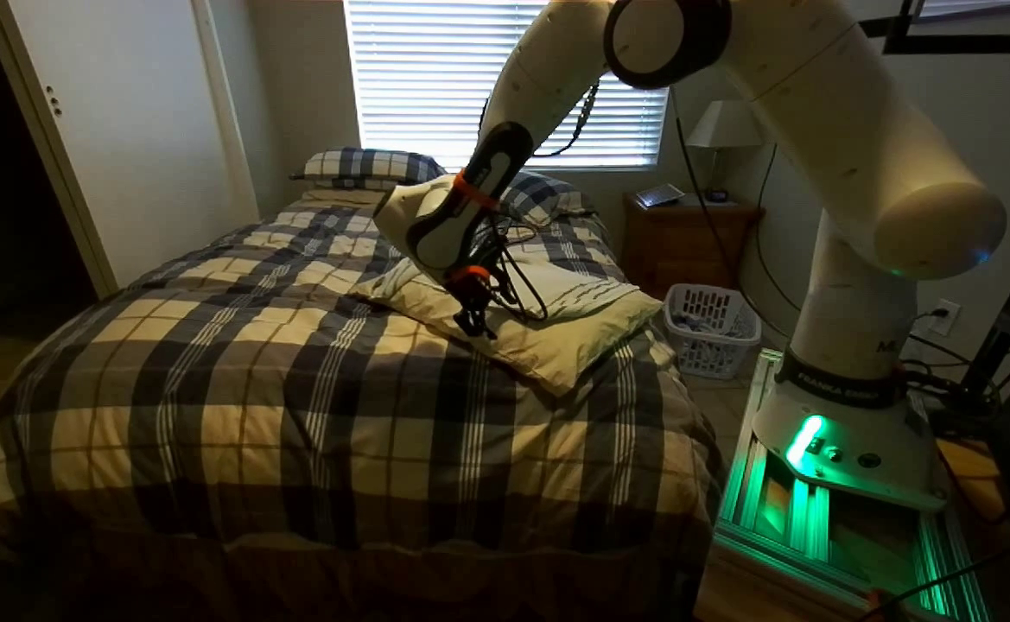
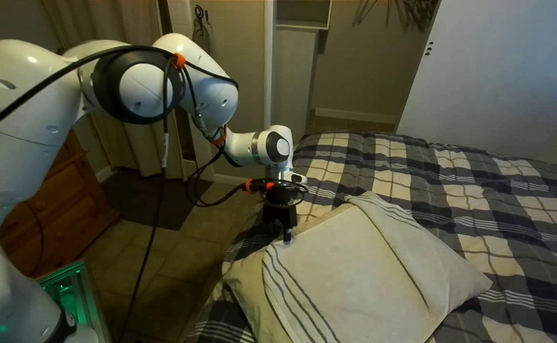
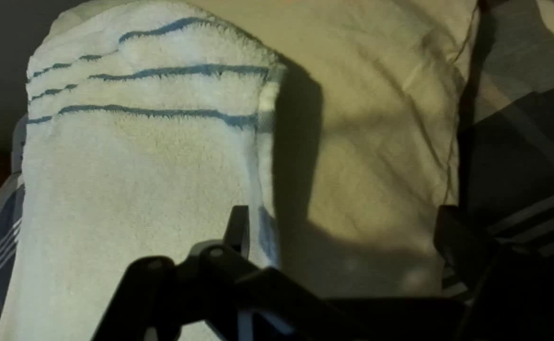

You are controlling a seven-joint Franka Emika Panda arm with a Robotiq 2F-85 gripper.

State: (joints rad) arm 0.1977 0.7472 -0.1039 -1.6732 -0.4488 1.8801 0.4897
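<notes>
A white towel (image 3: 139, 166) with dark blue stripes lies over a cream pillow (image 3: 376, 118). In both exterior views the towel (image 1: 548, 281) (image 2: 349, 271) and pillow (image 1: 561, 358) (image 2: 246, 278) rest on a plaid bed cover (image 1: 289, 371). My gripper (image 3: 343, 229) is open with nothing between its fingers. In the wrist view one finger is over the towel near its edge, and the other is over the pillow's edge. In an exterior view the gripper (image 1: 474, 328) points down at the pillow's side. It also shows low at the towel's edge (image 2: 286, 233). Whether the fingertips touch cloth is unclear.
Two plaid pillows (image 1: 375, 166) (image 1: 548, 197) lie at the bed's head by the window. A white laundry basket (image 1: 712, 333) and a wooden nightstand (image 1: 686, 238) with a lamp (image 1: 720, 130) stand beside the bed. Loose black cables (image 2: 202, 190) hang along the arm.
</notes>
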